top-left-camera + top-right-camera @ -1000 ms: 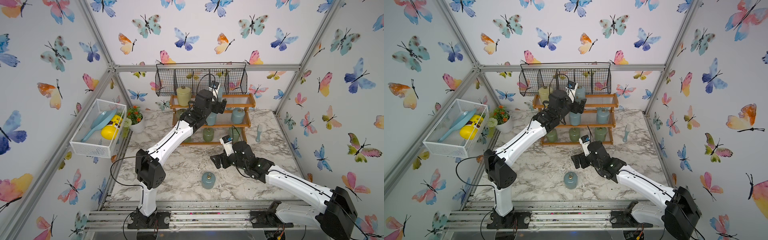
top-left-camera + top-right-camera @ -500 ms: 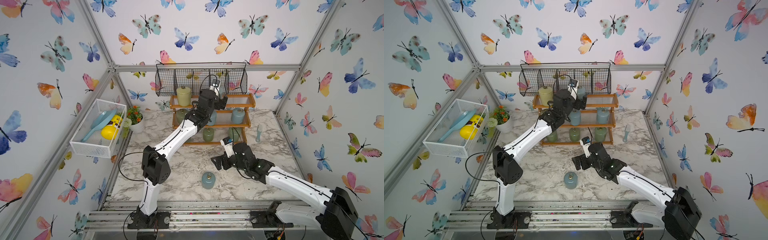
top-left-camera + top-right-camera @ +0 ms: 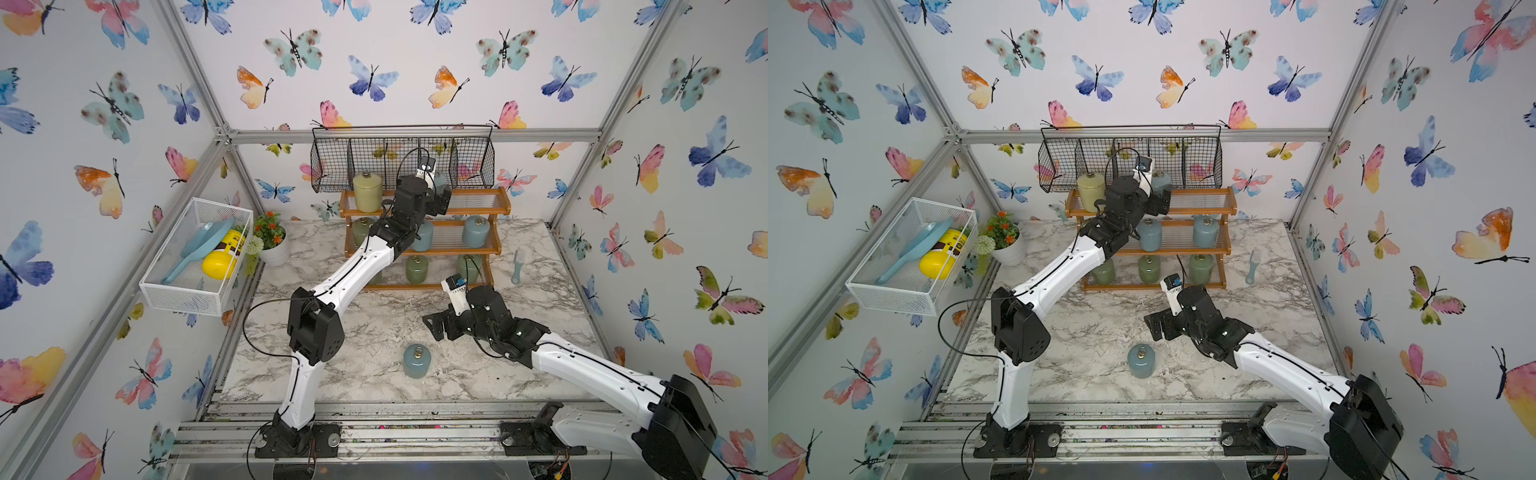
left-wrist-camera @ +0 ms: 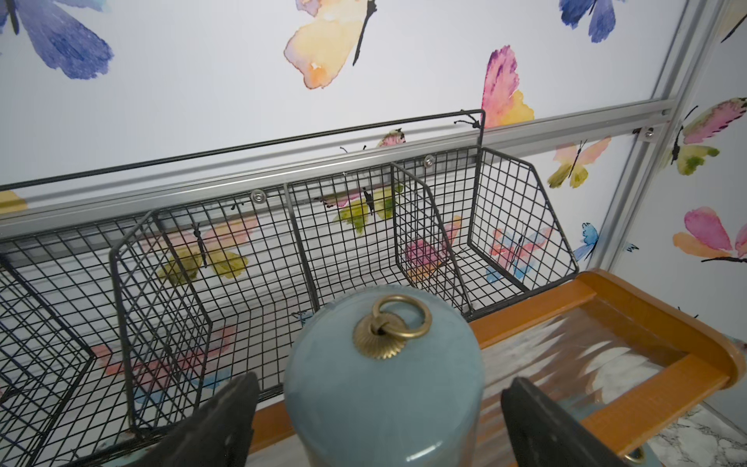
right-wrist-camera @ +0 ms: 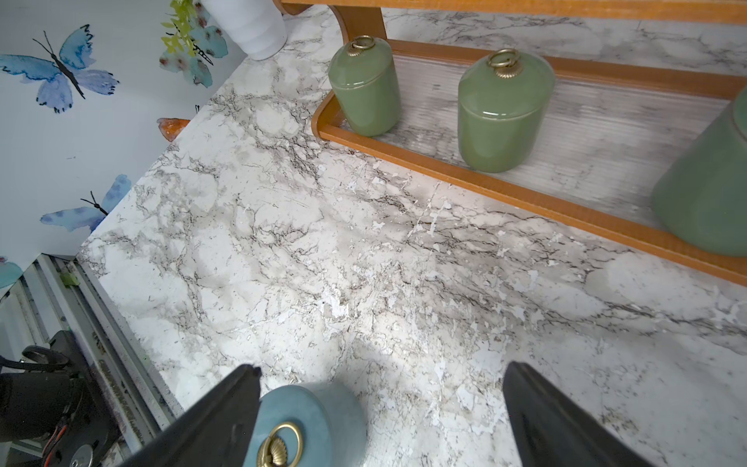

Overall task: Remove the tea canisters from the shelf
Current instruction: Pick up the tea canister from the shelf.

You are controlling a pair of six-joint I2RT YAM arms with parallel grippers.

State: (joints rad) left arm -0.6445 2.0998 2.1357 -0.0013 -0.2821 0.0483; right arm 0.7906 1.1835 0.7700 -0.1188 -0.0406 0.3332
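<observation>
The wooden shelf (image 3: pixel 478 212) stands at the back of the marble table. My left gripper (image 3: pixel 441 197) is open around a pale blue tea canister (image 4: pixel 384 384) on the top tier, with a gap on each side. A pale yellow canister (image 3: pixel 367 192) shares that tier. Two pale blue ones (image 3: pixel 475 231) sit on the middle tier and green ones (image 5: pixel 503 113) on the bottom tier. My right gripper (image 3: pixel 436 326) hangs open and empty over the table. Beside one of its fingers (image 5: pixel 226 408) a pale blue canister (image 3: pixel 417 360) stands on the table.
A black wire basket (image 3: pixel 399 158) hangs close above the top tier. A white mesh basket (image 3: pixel 195 253) on the left wall holds a yellow bottle and a blue scoop. A flower pot (image 3: pixel 274 245) stands left of the shelf, a small blue brush (image 3: pixel 517 266) to its right.
My left arm has stretched further back towards the shelf, bringing its open jaws round the pale blue canister on the top tier. The right arm has barely moved.
</observation>
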